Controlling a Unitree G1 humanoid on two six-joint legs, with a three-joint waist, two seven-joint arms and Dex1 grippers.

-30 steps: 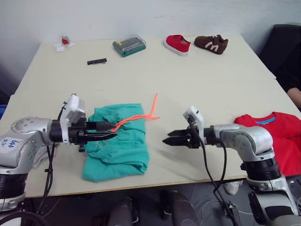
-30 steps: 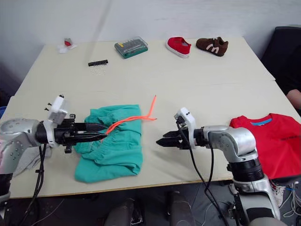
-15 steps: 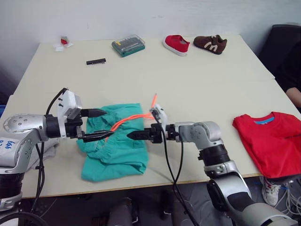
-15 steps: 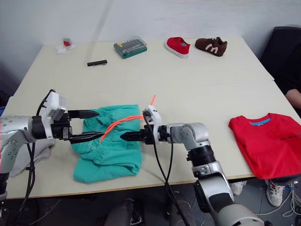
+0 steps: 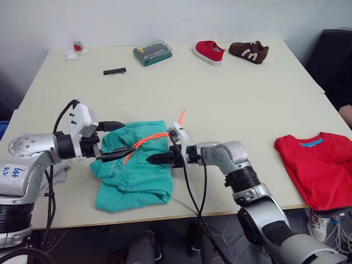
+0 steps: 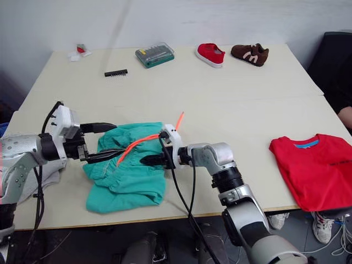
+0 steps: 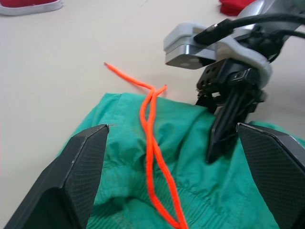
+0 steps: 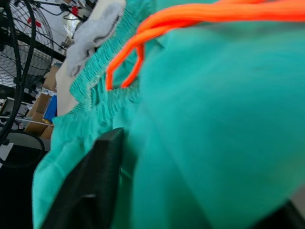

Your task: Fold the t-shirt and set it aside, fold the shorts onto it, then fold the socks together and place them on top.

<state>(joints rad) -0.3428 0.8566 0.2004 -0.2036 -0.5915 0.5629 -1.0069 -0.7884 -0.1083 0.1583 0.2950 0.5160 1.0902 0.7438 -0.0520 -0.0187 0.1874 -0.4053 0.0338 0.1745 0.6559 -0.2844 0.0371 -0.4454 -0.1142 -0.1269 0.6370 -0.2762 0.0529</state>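
The t-shirt (image 5: 318, 165) is seen folded and set aside at the right edge of the bench (image 5: 231, 93), so the first step is judged complete. The shorts (image 5: 136, 170) lie crumpled near the front edge of the bench, well apart from the t-shirt, with an orange drawstring (image 5: 159, 136) trailing across the waistband; they are not yet folded or moved onto the t-shirt. A grey sock (image 5: 61, 171) is partly visible beside the left arm at the left of the shorts; the socks step is untouched. The left gripper (image 5: 114, 139) is held at the left side of the shorts with its fingers spread wide apart, nothing being held between them. The right gripper (image 5: 157, 159) is pressed into the right edge of the shorts; in the right wrist view cloth is seen bunched against one finger (image 8: 90, 191), but whether the fingers are closed on the cloth cannot be told. Compared with a second ago, the right arm has been swung leftward from bare bench, well clear of the shorts, to their right edge, and the left gripper has been changed from closed over the waistband to open. Since half a second ago little has altered in the positions of either arm.
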